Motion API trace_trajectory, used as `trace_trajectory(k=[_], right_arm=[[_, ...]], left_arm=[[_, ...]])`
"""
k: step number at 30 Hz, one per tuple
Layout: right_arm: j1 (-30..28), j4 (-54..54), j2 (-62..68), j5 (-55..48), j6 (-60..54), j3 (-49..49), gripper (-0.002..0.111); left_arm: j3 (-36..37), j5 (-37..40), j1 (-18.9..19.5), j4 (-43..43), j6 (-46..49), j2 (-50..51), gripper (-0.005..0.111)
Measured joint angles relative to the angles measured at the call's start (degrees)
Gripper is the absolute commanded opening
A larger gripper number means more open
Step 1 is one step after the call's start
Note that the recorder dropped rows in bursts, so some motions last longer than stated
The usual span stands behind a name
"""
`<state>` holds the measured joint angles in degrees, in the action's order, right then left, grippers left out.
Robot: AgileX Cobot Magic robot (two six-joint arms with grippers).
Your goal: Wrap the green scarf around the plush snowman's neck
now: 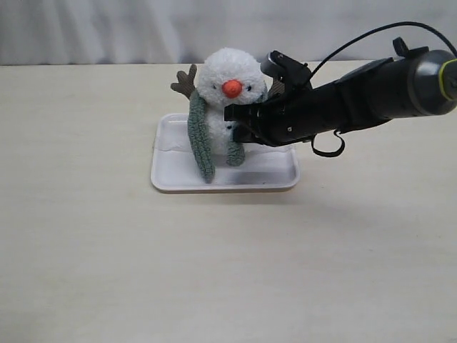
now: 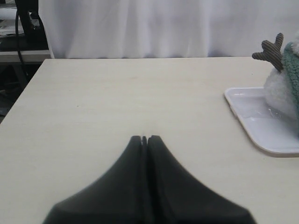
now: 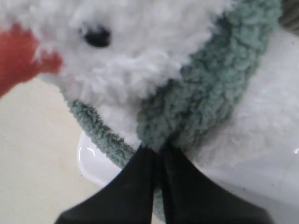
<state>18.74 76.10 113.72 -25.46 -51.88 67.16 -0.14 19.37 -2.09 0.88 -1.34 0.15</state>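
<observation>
Pinching the green scarf just under the plush snowman's chin with the nearer right end effector, strip hanging lengthwise down the upright body on the white tray, and holding the left end effector closed, empty, well apart over the tabletop.

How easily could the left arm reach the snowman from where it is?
Probably easily. The left gripper, shut, has only bare table between it and the snowman on its tray. The right gripper, seemingly pinching the scarf, works the snowman's far side, so it shouldn't block.
</observation>
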Motion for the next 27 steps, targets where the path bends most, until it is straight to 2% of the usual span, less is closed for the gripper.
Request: trace_trajectory(k=[8, 21, 27], right_arm=[[0.0, -1.29, 0.0, -1.79, -1.27, 0.0, 0.005], [0.0, -2.74, 0.0, -3.85, -2.57, 0.0, 0.045], [0.0, -7.28, 0.0, -6.74, -2.68, 0.0, 0.058]], left_arm=[[0.0, 0.0, 0.0, 0.0, 0.0, 0.0, 0.0], [0.0, 0.0, 0.0, 0.0, 0.0, 0.0, 0.0], [0.0, 0.0, 0.0, 0.0, 0.0, 0.0, 0.0]])
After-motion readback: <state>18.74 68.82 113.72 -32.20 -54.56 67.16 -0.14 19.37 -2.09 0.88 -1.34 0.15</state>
